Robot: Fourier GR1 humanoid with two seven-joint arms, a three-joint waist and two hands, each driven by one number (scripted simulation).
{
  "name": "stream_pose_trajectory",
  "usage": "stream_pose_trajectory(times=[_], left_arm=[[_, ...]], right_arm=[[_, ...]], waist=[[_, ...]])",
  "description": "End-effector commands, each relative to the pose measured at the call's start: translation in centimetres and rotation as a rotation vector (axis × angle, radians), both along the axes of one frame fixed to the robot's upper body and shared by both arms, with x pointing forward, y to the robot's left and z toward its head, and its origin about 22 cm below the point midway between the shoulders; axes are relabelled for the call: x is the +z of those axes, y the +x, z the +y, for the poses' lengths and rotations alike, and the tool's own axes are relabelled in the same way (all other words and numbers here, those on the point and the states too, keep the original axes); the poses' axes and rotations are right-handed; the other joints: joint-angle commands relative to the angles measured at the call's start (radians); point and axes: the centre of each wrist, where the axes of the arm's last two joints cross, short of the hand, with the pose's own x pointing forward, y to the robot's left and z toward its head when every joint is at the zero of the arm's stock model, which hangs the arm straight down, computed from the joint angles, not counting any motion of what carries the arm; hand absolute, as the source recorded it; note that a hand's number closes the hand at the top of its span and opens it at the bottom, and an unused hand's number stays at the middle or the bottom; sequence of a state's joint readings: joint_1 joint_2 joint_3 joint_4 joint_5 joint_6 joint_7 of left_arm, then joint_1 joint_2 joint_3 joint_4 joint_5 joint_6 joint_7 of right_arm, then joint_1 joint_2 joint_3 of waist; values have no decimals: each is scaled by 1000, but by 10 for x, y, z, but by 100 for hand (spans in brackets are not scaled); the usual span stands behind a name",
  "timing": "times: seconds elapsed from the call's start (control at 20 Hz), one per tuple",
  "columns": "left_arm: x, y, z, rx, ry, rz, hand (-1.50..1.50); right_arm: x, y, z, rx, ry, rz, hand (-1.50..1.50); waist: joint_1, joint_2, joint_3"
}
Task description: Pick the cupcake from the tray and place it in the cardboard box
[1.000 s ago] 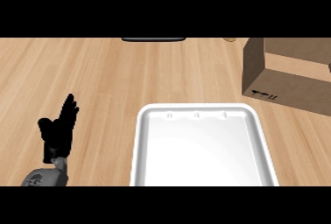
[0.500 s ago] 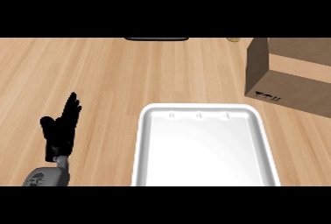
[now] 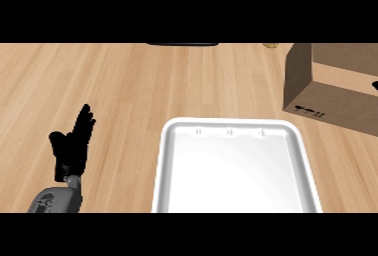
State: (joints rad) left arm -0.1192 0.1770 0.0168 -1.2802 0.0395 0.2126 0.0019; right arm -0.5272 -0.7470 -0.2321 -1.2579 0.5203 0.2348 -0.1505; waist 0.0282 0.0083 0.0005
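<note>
1. Cupcake is not visible anywhere in the head view; I cannot tell where it is.
2. The white tray (image 3: pixel 236 172) lies flat on the wooden desk (image 3: pixel 148 85), low and right of centre, showing only its bare white inside.
3. The cardboard box (image 3: pixel 332 87) stands at the upper right, apart from the tray's far right corner, its open top cut by the view's right edge.
4. The left hand (image 3: pixel 72 147) rests at the lower left, to the left of the tray, its fingers (image 3: pixel 83 122) straight, released and holding nothing.
5. A small dark shape (image 3: pixel 375 86) shows at the right edge over the box; too little shows to tell what it is.
</note>
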Motion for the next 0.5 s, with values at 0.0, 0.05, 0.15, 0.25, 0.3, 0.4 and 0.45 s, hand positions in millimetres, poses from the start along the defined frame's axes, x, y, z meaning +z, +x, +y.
stream_pose_trajectory(times=[0.0,0.05,0.15,0.25,0.3,0.4,0.45], left_arm=[[0,7,-7,-16,20,-5,0],[10,4,5,-13,13,-11,0],[-6,-11,-2,-28,2,7,0],[14,-2,1,-32,-9,-19,0],[5,7,-5,-16,8,-5,0],[4,0,-19,-22,-1,-1,0],[6,7,-13,-17,2,-25,0]], right_arm=[[-22,37,-4,6,7,15,150],[-10,44,4,-25,-80,6,150],[-53,42,-6,-47,-110,25,150],[-52,52,-20,-93,21,69,150],[-65,56,-14,-96,36,95,150],[-71,57,-23,-99,83,173,-150],[-74,61,-20,-94,141,159,-150]], waist=[[9,3,0],[14,2,0],[9,2,1],[28,7,2],[15,8,1],[23,8,2],[24,11,2]])
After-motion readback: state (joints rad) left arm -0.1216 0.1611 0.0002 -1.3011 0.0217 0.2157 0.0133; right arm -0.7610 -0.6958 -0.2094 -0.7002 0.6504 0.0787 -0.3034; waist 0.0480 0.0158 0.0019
